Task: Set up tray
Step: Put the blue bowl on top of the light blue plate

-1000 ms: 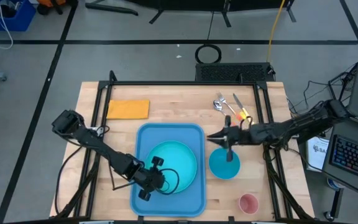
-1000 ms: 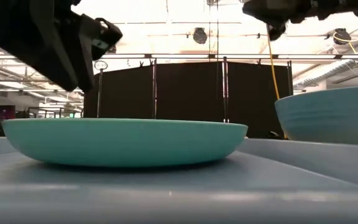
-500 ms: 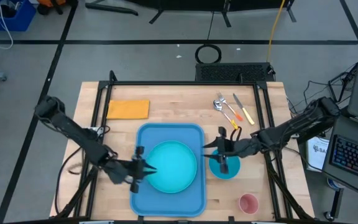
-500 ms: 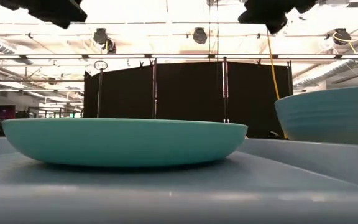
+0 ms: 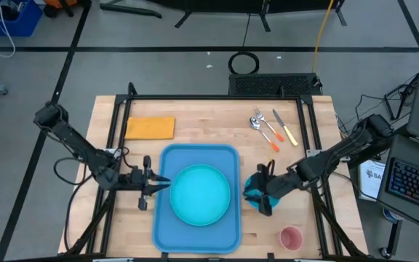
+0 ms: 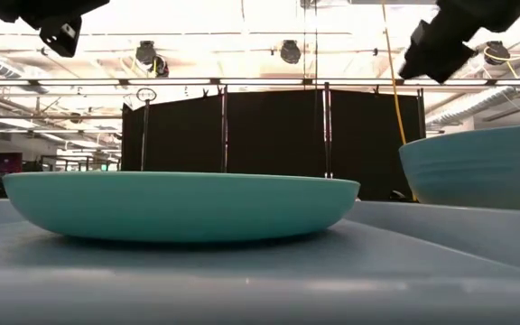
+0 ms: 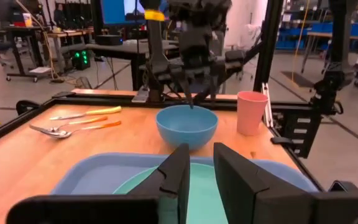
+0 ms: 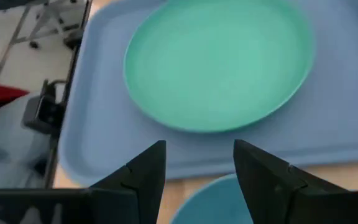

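Note:
The light-blue tray [image 5: 228,156] lies mid-table with a round turquoise plate [image 5: 200,193] resting flat on it. A blue bowl [image 7: 187,126] stands on the wood just right of the tray. My left gripper [image 5: 153,185] is level beside the tray's left rim, pointing at the plate, open with nothing between its fingers [image 7: 178,171]. My right gripper [image 5: 259,195] hovers over the bowl, tipped down and open; in its wrist view the bowl's rim [image 8: 209,198] shows below the fingers.
A pink cup [image 5: 291,237] stands near the front right corner. A fork, a spoon and a knife [image 5: 271,127] lie at the back right, and an orange-yellow napkin [image 5: 150,127] lies at the back left. Bare wood lies to the left of the tray.
My left gripper has drawn back from the plate's near-left rim toward the table's left edge, turning level; it now stands outside the tray. My right gripper has moved from the bowl's far side toward the near edge, over the bowl, and tipped down. The plate stays on the tray.

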Controlling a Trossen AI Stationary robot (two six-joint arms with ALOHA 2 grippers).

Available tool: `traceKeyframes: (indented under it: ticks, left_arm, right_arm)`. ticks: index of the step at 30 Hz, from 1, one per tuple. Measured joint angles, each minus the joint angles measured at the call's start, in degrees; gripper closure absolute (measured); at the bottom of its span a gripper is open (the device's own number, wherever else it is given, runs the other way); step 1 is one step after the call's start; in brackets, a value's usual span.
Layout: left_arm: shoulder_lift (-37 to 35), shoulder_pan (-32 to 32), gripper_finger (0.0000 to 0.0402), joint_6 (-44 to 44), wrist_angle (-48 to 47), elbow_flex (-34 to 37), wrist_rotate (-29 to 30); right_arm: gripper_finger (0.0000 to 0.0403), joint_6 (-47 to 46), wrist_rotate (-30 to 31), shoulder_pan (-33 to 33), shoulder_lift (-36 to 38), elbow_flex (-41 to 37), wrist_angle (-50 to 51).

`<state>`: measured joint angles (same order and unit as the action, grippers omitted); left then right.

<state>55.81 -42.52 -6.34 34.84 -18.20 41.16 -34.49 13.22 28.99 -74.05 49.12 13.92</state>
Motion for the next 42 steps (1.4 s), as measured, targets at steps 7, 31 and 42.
traceKeyframes:
  ticks: [7,31,42]
  left_arm:
    - [-0.75,0.00,0.0325,0.25,0.05,0.82,-0.57]
    - [-0.70,0.00,0.0325,0.14,-0.53,0.86,-0.64]
    - [-0.70,0.00,0.0325,0.08,-0.82,0.86,-0.76]
  right_arm:
    - [0.0222,-10.62,-2.97,1.43,-2.06,0.00,5.75]
    - [0.0222,-15.18,-4.59,4.83,-9.97,-0.07,1.34]
    - [0.0310,-13.85,-5.80,4.77,-10.40,-0.07,1.36]
